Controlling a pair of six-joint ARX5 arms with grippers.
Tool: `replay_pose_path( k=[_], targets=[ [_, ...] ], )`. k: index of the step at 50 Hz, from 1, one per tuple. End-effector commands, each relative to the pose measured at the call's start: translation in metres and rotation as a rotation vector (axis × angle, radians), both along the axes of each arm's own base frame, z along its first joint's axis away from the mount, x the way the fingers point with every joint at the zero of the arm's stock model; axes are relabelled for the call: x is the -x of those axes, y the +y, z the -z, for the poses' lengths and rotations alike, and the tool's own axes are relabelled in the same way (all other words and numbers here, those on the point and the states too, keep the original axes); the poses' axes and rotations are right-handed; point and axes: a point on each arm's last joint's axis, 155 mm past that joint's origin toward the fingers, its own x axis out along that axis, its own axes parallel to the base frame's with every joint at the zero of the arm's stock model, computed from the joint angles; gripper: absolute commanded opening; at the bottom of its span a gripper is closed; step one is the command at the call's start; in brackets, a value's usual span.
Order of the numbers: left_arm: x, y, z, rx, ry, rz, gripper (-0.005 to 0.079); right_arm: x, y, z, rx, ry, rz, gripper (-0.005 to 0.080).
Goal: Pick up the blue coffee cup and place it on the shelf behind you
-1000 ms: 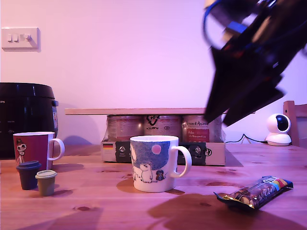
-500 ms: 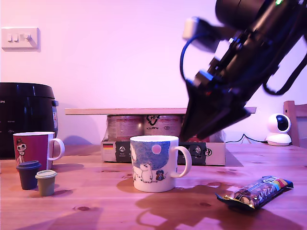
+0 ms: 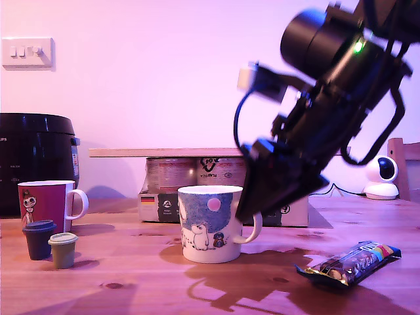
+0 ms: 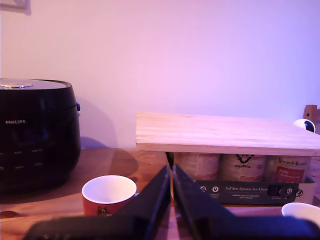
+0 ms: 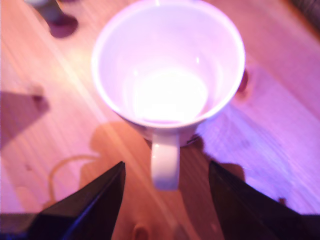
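While the blue coffee cup (image 3: 211,223) stands upright on the wooden desk (image 3: 131,275), near the middle of the exterior view, my second tool (image 5: 165,190) hangs just above and beside it with its jaws spread wide. From the second wrist view I look straight down into the cup's (image 5: 169,65) empty white bowl, and its white handle (image 5: 165,165) points into the open gap between the two dark fingers (image 5: 95,200), touching neither. In the exterior view that arm (image 3: 328,111) slants down from the upper right, and the tool's (image 3: 252,200) dark tip overlaps the handle side of the cup. My first tool (image 4: 171,200) has its jaws drawn nearly together, only a thin slit between them and nothing held. Past it, the first wrist view shows the shelf (image 4: 225,132), a light wooden plank lying flat across a cardboard tray of cans (image 4: 250,185), with a black rice cooker (image 4: 37,135) well off to one side and a red mug (image 4: 107,195) in front of it. In the exterior view the shelf (image 3: 164,152) sits behind the cup, and the red mug (image 3: 49,205) stands toward the view's left with two small capsule cups (image 3: 51,244) just in front of it. A snack bar in a shiny wrapper (image 3: 351,262) lies on the desk toward the exterior view's right, apart from the cup.
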Motion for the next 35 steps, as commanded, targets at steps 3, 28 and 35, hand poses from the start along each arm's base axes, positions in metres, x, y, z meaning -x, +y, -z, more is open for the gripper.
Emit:
replay_pose_path(
  k=[3, 28, 35],
  targets=[
    [0.0017, 0.0002, -0.0059, 0.005, -0.017, 0.000, -0.0021, -0.0074, 0.0033, -0.0030, -0.009, -0.022, -0.002, 0.0424],
    [0.0016, 0.0003, -0.0059, 0.005, -0.017, -0.001, -0.0021, -0.0138, 0.0084, -0.0100, -0.032, -0.062, -0.012, 0.0258],
    [0.0016, 0.0003, -0.0059, 0.005, -0.017, -0.001, -0.0021, -0.0138, 0.0086, -0.0103, -0.032, -0.063, -0.013, 0.0159]
  ],
)
